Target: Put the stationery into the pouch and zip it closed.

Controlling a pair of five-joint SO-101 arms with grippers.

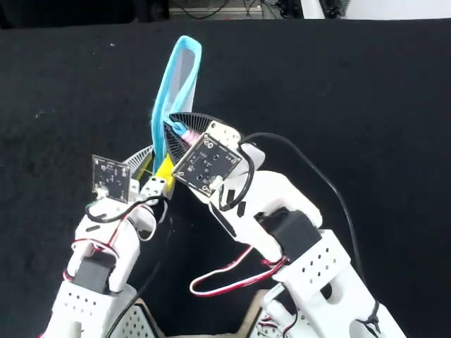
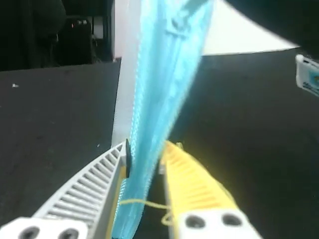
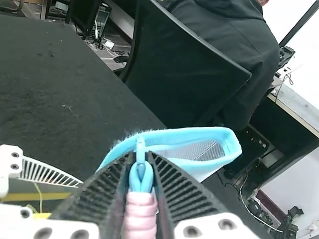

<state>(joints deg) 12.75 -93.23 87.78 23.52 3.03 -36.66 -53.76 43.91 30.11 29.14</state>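
The left gripper (image 2: pixel 145 152) was closing on the near end of the light-blue pouch (image 1: pixel 180 70), held upright above the black table (image 1: pixel 366 105), while the right gripper (image 3: pixel 141 158) pinched its zipper pull (image 3: pixel 141 178), a step likely best served by a steady draw straight along the taut zip line.

Tight in the middle: left gripper (image 1: pixel 153 163) is closing on the upright pouch (image 1: pixel 176 84), right gripper (image 1: pixel 180 131) grips its zip pull (image 3: pixel 141 174) just beside, no gap between them. Both arms and a looped cable (image 1: pixel 225 278) block the near side. Passage lies over the table (image 1: pixel 352 105) far, left and right.
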